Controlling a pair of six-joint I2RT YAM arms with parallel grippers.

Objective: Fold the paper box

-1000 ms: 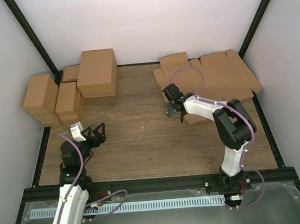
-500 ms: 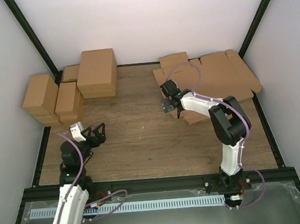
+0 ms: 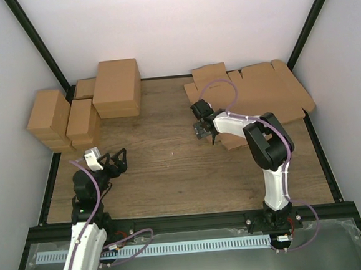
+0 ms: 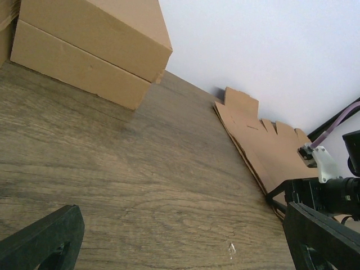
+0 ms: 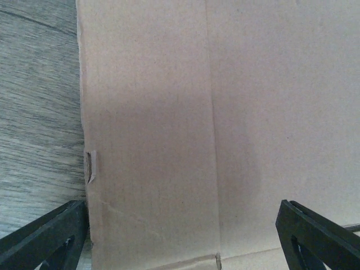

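- My right hand (image 3: 203, 130) hangs over the near-left edge of the paper box (image 3: 271, 93), fingers spread wide, gripping nothing.
- The paper box lies flat at the far right of the worktop (image 3: 164, 161). It is matte brown corrugated card with die-cut flaps. My wrist view shows one straight crease and a small slit at its edge.
- My left hand (image 3: 115, 160) is fully spread and empty, near-left above the wood-grain surface.
- Square-edged brown cartons (image 3: 115, 87) stand stacked at the far left.

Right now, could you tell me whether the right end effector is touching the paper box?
Cannot tell. The right wrist view shows the open right end effector over the paper box, but neither contact nor gap; the top view hides it.
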